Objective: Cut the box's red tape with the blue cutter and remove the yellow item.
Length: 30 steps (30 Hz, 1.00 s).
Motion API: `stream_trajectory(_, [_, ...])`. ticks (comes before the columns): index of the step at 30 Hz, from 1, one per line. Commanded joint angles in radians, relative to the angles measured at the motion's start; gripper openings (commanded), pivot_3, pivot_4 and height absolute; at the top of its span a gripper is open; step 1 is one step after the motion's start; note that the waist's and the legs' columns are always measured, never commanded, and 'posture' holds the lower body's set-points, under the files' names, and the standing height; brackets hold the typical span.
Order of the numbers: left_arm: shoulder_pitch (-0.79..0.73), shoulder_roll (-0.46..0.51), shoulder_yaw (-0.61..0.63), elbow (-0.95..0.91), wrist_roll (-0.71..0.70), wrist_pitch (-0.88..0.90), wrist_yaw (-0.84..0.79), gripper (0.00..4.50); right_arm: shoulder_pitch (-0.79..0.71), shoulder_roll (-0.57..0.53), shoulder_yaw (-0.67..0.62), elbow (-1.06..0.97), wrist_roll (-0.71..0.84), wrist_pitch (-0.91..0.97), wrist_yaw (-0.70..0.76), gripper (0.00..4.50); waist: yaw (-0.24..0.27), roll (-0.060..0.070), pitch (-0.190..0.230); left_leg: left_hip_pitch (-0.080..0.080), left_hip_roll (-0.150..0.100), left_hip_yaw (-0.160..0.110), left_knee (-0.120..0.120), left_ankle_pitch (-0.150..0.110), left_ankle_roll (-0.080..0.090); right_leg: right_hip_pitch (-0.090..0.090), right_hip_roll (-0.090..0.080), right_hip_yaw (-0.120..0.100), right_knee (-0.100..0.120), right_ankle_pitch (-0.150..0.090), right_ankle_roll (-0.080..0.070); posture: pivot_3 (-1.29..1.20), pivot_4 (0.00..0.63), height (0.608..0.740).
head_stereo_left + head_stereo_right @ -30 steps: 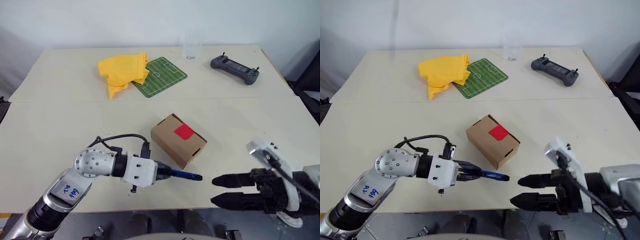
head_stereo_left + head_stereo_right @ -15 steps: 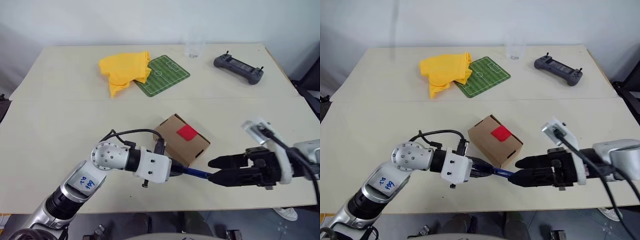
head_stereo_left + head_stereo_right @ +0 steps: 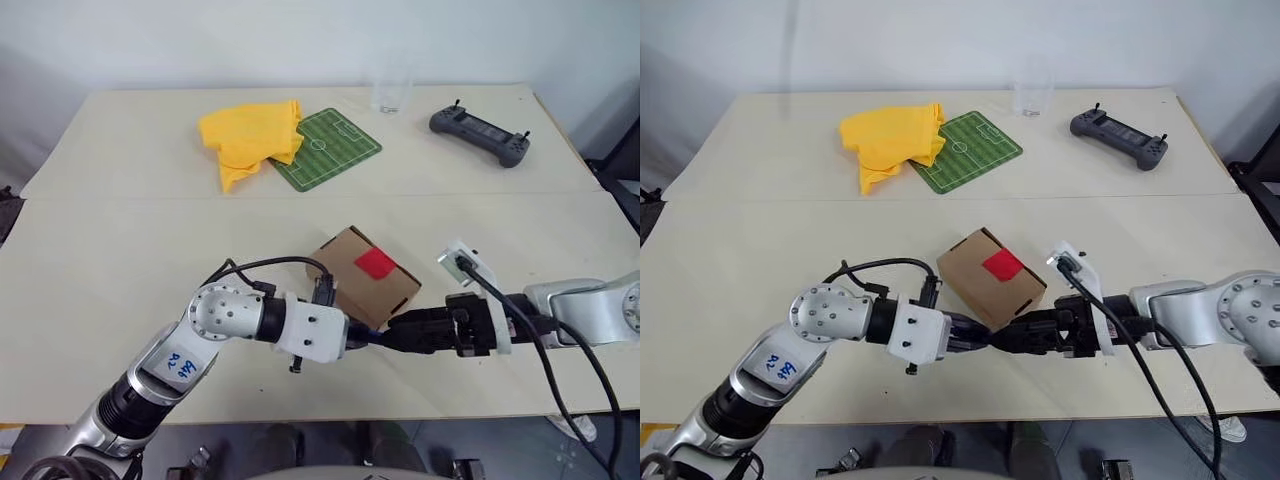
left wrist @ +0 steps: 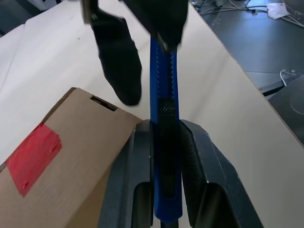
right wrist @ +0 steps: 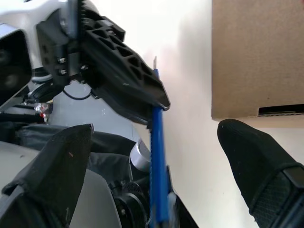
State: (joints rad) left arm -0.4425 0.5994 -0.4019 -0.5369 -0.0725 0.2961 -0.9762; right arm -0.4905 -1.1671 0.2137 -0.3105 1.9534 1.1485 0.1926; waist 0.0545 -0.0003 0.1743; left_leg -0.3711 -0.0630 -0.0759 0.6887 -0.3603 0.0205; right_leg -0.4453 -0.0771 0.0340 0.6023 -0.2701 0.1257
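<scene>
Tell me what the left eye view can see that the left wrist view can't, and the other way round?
Left eye view's extras: the yellow cloth, the green football mat, the clear glass and the dark controller, all on the far side of the table.
Left wrist view's extras: the black strip along the cutter's handle.
Shared: the box, its red tape, the blue cutter pinched in the left tool, and the right tool open around the cutter's far end.
</scene>
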Motion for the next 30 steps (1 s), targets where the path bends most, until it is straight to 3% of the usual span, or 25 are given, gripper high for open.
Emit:
stream_trajectory(1, [-0.018,-0.009,0.006,-0.025,0.008,0.006,0.015,0.42,-0.028,0.021,-0.008,0.007,0.019,0.026,-0.019,4.45,0.0,0.0,0.0,0.0,0.0,0.0,0.001,0.0,0.0,0.0,0.0,0.0,0.001,0.0,0.0,0.0,0.15,0.74])
stream_trajectory(13, [-0.05,-0.032,0.003,-0.002,0.013,0.035,0.028,0.42,-0.037,0.067,-0.011,0.044,0.019,0.061,-0.057,4.45,-0.001,0.0,0.0,0.0,0.0,0.0,0.005,0.0,0.0,0.0,0.0,0.001,0.005,0.0,0.0,0.0,0.15,0.74])
stream_trajectory(16, [-0.057,-0.031,0.006,0.009,0.014,0.028,0.025,0.42,-0.036,0.075,-0.019,0.056,0.019,0.063,-0.067,3.85,-0.001,0.0,0.0,0.0,0.0,0.0,0.005,0.0,0.0,0.0,0.0,0.001,0.005,0.0,0.0,0.0,0.15,0.74])
stream_trajectory(27, [-0.05,-0.018,0.004,-0.001,0.01,0.023,0.006,0.42,-0.01,0.092,-0.046,0.06,0.019,0.066,-0.082,0.08,-0.001,0.0,0.0,0.0,0.0,0.0,0.006,0.0,0.0,0.0,0.0,0.001,0.005,0.0,0.0,0.0,0.15,0.74])
stream_trajectory(30, [-0.049,-0.02,0.003,-0.001,0.01,0.018,0.006,0.42,-0.001,0.096,-0.051,0.056,0.019,0.062,-0.087,0.1,-0.001,0.0,0.0,0.0,-0.001,0.0,0.006,0.0,0.0,0.0,0.0,0.001,0.005,0.0,0.0,0.0,0.15,0.74])
